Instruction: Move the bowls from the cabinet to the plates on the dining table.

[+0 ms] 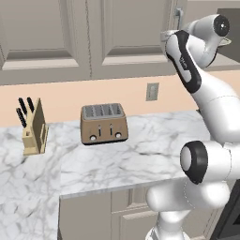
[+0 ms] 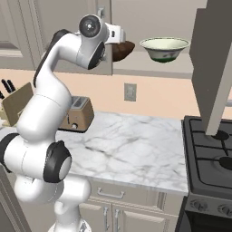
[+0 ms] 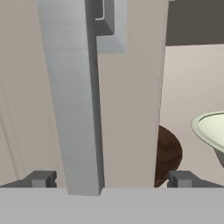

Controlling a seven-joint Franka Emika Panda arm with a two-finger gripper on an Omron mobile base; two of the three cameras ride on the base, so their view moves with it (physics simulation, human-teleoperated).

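Gripper point(image 3: 109, 179) stands wide open, holding nothing, fingertips either side of the cabinet's bar handle point(image 3: 76, 100); brown bowl point(image 3: 168, 155) and green bowl point(image 3: 212, 131) sit behind.

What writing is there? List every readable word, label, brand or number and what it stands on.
None can be read.
The brown metal toaster carries two round dials with no legible marks.
The pale green-cream glossy bowl has a dark pattern near its base, no letters.
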